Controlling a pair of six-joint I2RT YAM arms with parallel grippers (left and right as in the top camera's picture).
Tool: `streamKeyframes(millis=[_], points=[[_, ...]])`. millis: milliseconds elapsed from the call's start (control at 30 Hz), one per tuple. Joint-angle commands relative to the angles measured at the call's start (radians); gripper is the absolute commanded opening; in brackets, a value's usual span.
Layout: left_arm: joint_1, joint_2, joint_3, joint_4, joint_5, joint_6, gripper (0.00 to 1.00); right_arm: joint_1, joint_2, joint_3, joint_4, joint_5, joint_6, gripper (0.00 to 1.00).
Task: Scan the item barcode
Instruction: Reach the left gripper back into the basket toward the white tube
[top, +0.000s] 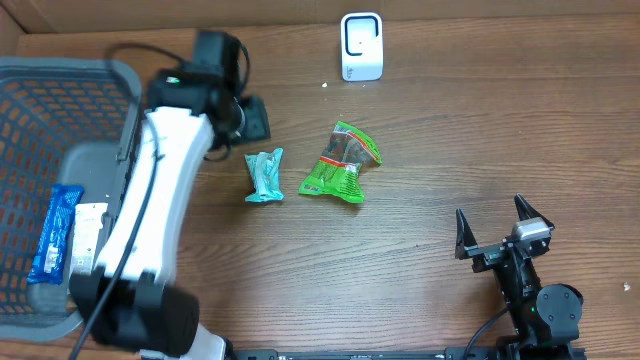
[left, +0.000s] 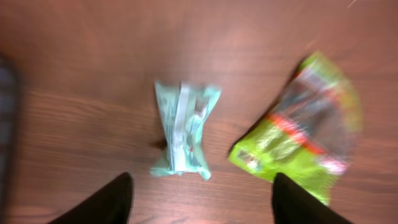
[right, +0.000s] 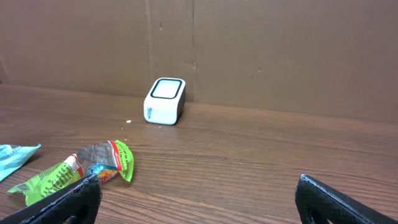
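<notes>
A teal packet (top: 265, 176) and a green snack bag (top: 343, 163) lie side by side in the middle of the wooden table. The white barcode scanner (top: 361, 47) stands at the back by the cardboard wall. My left gripper (top: 252, 117) hovers just behind the teal packet (left: 183, 127); it (left: 202, 186) is open, nothing between its fingers, and the green bag (left: 298, 130) is to the right. Down at the front right, my right gripper (top: 505, 232) rests open and empty. Its wrist view shows the scanner (right: 165, 101), the green bag (right: 74, 171) and a corner of the teal packet (right: 15, 158).
A grey mesh basket (top: 60, 75) fills the left side, holding a blue packet (top: 55, 232) and a white one (top: 88, 235). My left arm (top: 150, 200) stretches along the basket's right edge. A cardboard wall lines the back.
</notes>
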Motion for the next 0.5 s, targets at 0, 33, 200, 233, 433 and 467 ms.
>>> streamKeyframes(millis=[0,33,200,233,433,467], points=[[-0.003,-0.115,0.155,-0.092,-0.104,0.014,0.72,-0.004,-0.009,-0.009,0.005,-0.003,-0.001,1.00],[0.002,-0.132,0.179,-0.121,-0.131,0.014,0.74,-0.004,-0.009,-0.009,0.005,-0.002,-0.001,1.00],[0.123,-0.235,0.216,-0.245,-0.259,0.031,0.76,-0.004,-0.009,-0.009,0.005,-0.003,-0.001,1.00],[0.163,-0.248,0.216,-0.266,-0.256,0.037,0.77,-0.004,-0.009,-0.009,0.005,-0.003,-0.001,1.00],[0.592,-0.282,0.213,-0.362,-0.183,0.040,0.76,-0.004,-0.009,-0.009,0.005,-0.003,-0.001,1.00],[0.674,-0.281,0.206,-0.358,-0.141,0.042,0.75,-0.004,-0.009,-0.009,0.005,-0.002,-0.001,1.00]])
